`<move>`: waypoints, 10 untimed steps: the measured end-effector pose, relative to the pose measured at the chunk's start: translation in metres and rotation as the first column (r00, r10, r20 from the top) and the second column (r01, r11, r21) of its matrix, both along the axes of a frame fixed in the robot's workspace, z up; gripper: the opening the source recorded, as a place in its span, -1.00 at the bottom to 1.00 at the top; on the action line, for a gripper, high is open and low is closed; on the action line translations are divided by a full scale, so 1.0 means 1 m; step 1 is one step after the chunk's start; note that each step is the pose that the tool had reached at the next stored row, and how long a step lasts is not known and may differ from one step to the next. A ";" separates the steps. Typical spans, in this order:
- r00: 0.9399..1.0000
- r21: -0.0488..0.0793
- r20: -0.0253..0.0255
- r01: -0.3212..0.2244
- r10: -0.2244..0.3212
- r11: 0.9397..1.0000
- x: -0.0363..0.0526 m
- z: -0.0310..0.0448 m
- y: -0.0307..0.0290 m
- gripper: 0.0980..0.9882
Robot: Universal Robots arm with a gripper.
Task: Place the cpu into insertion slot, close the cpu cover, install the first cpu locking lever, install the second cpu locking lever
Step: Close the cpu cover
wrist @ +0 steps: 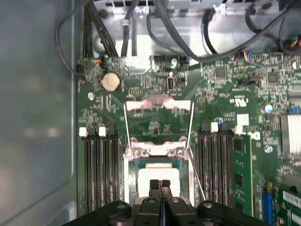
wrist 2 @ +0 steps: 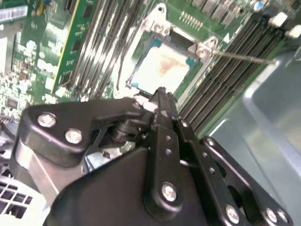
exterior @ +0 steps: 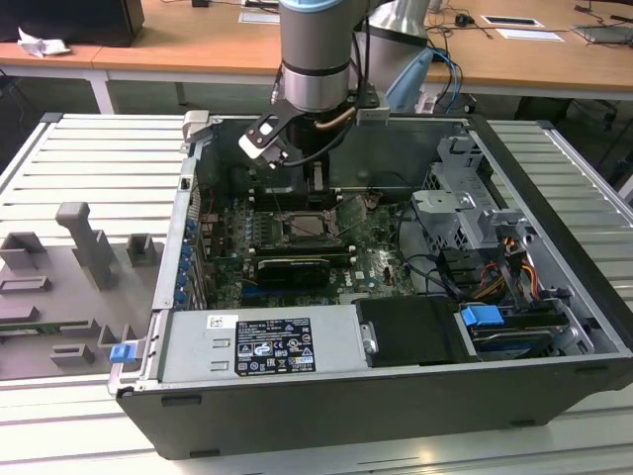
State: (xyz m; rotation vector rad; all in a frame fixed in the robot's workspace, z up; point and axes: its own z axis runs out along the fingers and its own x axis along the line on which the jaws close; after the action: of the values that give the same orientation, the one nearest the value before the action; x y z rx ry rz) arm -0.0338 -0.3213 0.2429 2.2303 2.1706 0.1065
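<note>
Black gripper, tips pinched together on nothing just above the cpu lying in the insertion slot beside the swung-open cpu cover, could scrape that cpu askew on any sideways drift, with the arm reaching straight down into the case from above.

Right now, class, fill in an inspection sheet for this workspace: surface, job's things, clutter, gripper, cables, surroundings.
Surface: slatted metal table carrying an open computer case.
Job's things: cpu lies in the insertion slot; cpu cover is raised open.
Clutter: grey fixtures on the table.
Gripper: gripper shut, tip at the cpu, contact unclear.
Cables: black cables beyond the board.
Surroundings: wooden desk behind.
</note>
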 end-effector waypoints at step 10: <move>1.000 0.001 -0.001 -0.006 0.006 1.000 0.0328 0.0155 0.0000 -0.98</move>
State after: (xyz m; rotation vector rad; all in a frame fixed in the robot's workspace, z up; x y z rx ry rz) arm -0.0010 -0.3213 0.2584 2.2251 2.1785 0.1059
